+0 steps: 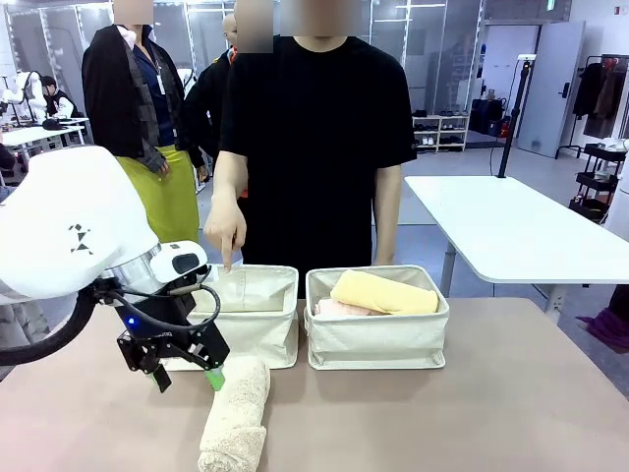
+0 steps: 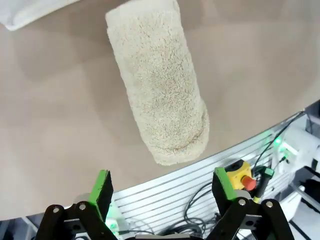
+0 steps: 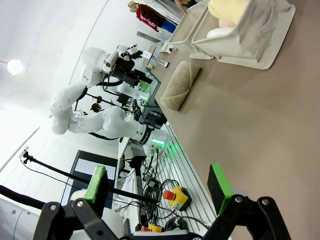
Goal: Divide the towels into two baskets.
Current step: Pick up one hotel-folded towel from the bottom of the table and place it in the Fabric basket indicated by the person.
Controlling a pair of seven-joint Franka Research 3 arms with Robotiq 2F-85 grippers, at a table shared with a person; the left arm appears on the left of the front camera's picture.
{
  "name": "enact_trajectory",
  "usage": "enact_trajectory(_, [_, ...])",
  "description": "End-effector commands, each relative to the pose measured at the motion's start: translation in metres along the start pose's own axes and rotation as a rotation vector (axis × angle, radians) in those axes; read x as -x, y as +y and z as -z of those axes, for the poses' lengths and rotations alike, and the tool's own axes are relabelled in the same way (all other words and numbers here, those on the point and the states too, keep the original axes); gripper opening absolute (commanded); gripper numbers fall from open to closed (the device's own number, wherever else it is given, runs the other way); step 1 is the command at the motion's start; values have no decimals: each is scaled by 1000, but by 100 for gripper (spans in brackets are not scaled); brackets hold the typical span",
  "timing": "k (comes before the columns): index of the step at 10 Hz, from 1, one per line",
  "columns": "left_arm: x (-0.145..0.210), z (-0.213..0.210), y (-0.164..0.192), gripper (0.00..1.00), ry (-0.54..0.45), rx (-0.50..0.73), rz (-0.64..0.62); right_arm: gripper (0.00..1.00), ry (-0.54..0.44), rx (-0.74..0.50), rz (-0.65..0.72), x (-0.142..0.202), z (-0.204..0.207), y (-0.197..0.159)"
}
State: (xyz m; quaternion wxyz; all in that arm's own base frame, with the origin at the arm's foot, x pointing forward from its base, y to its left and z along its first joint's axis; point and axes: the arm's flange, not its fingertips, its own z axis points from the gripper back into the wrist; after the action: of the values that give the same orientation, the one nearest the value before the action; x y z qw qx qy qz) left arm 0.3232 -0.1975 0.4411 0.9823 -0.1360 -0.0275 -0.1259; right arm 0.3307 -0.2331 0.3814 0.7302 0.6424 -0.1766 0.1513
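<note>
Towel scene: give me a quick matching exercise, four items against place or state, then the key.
1. beige towel
2. yellow towel
3. left gripper
4. person's hand

A. lying in the right-hand basket
B. pointing down over the left-hand basket
C. lying on the table, near edge
D. open, over the table beside a towel

Pairs: 1-C, 2-A, 3-D, 4-B

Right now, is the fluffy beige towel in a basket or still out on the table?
Out. The beige towel lies rolled on the bare table, in front of the left basket, with the open left gripper beside it.
</note>
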Motion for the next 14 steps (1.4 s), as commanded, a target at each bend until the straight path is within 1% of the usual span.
enact_trajectory(1, [0, 0, -1, 100, -5, 8, -31, 100, 3, -1, -2, 0, 1, 3])
enact_trajectory(5, [0, 0, -1, 100, -5, 8, -31, 100, 3, -1, -2, 0, 1, 3])
enact_trajectory(6, [0, -2, 1, 100, 3, 16, -12, 100, 3, -1, -2, 0, 1, 3])
enact_trajectory(7, [-11, 14, -13, 100, 5, -59, -95, 100, 3, -1, -2, 0, 1, 3])
enact_trajectory(8, [-18, 23, -26, 100, 27, -99, -130, 100, 3, -1, -2, 0, 1, 3])
enact_trajectory(10, [-30, 37, -45, 100, -19, -183, -184, 100, 3, -1, -2, 0, 1, 3])
enact_trajectory(13, [-51, 70, -58, 100, -26, -276, -253, 100, 3, -1, -2, 0, 1, 3])
enact_trajectory(14, [-55, 80, -61, 100, -52, -269, -277, 100, 3, -1, -2, 0, 1, 3])
